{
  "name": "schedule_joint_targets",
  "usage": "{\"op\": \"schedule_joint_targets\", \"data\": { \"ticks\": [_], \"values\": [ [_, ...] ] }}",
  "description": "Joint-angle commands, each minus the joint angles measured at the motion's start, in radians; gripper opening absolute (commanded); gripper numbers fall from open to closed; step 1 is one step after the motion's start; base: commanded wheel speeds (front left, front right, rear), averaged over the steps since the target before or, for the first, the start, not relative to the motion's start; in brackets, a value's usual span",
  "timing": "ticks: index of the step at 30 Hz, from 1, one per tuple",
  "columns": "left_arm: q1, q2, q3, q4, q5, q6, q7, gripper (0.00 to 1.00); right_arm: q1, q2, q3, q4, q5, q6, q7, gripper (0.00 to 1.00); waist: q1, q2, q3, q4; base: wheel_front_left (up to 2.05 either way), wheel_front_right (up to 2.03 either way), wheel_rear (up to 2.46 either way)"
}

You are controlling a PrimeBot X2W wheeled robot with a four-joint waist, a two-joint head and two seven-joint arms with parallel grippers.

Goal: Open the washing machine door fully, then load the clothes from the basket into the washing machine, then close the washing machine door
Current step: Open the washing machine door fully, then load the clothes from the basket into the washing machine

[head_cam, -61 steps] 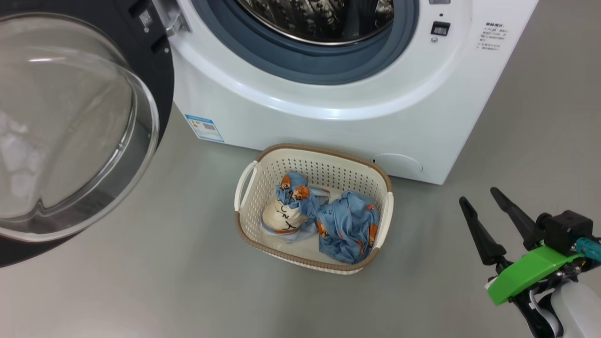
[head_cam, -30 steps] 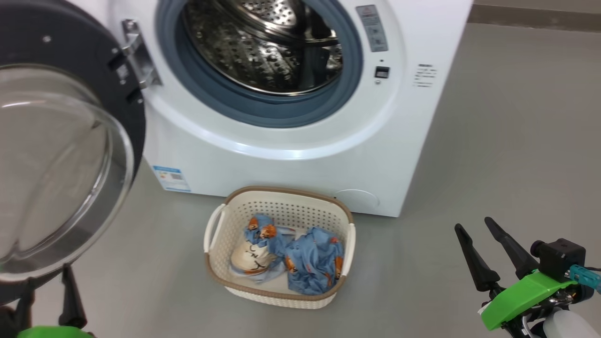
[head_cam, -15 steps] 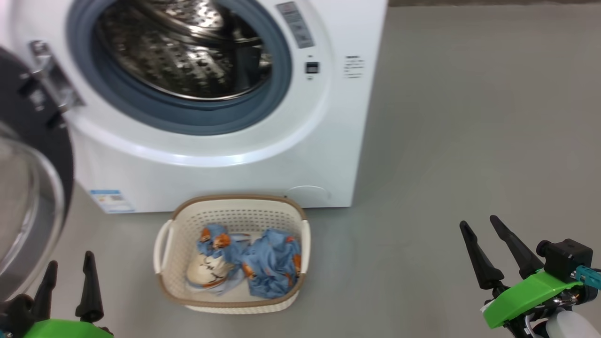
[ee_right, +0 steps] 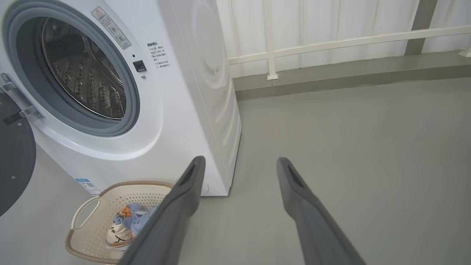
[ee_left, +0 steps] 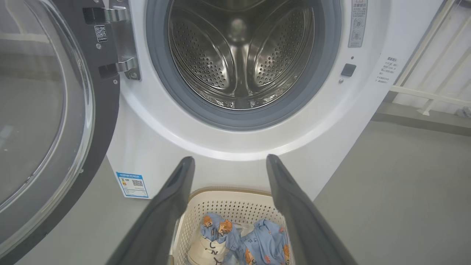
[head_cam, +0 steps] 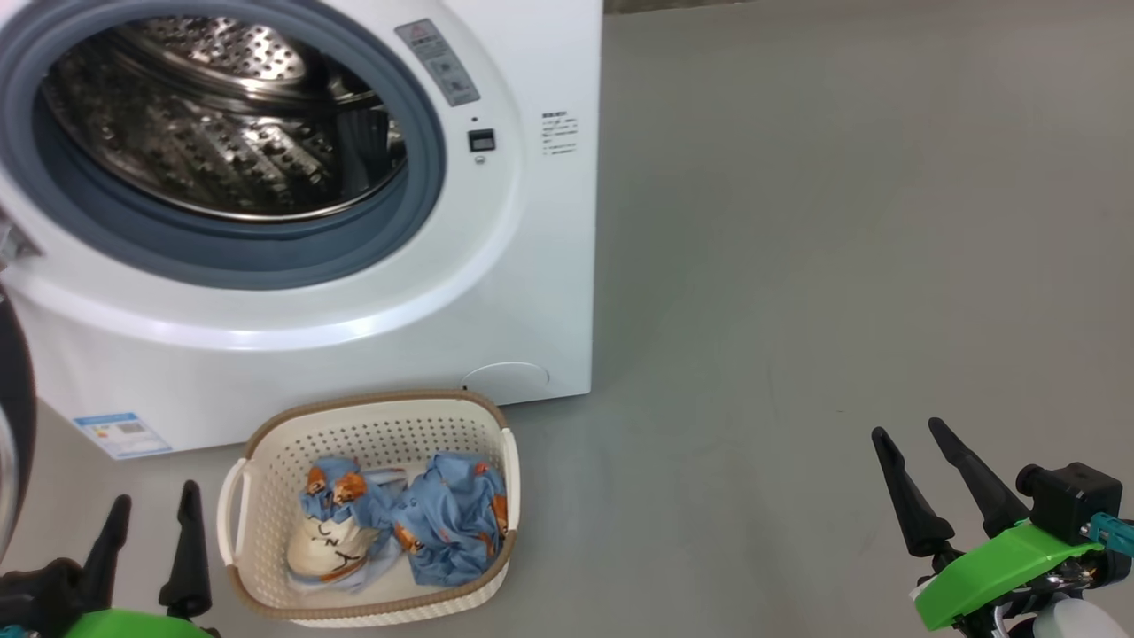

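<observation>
The left gripper is hovering with its jaws spread wide and empty, just beside the left end of the basket. The right gripper is hanging equally wide and empty, well apart on the basket's other side. The clothes are lying bunched in the basket, which is sitting on the grey floor before the washing machine. The washing machine door is standing swung open, baring the steel drum. A white railing is running behind.
</observation>
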Motion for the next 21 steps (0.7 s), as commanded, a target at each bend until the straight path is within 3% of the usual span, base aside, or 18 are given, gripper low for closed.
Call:
{"op": "schedule_joint_targets", "data": {
  "ticks": [1,21],
  "values": [
    [-0.006,0.033,0.032,-0.025,-0.007,-0.002,-0.006,1.0,0.01,-0.012,0.011,-0.025,-0.008,0.002,-0.012,1.0,0.0,0.0,-0.005,-0.011,0.0,0.0,0.0],
    [-0.02,0.039,0.015,-0.028,-0.034,-0.002,-0.006,1.0,-0.012,-0.013,0.011,-0.027,-0.013,0.002,-0.012,1.0,0.0,0.0,0.009,0.007,0.0,0.0,0.0]
  ]
}}
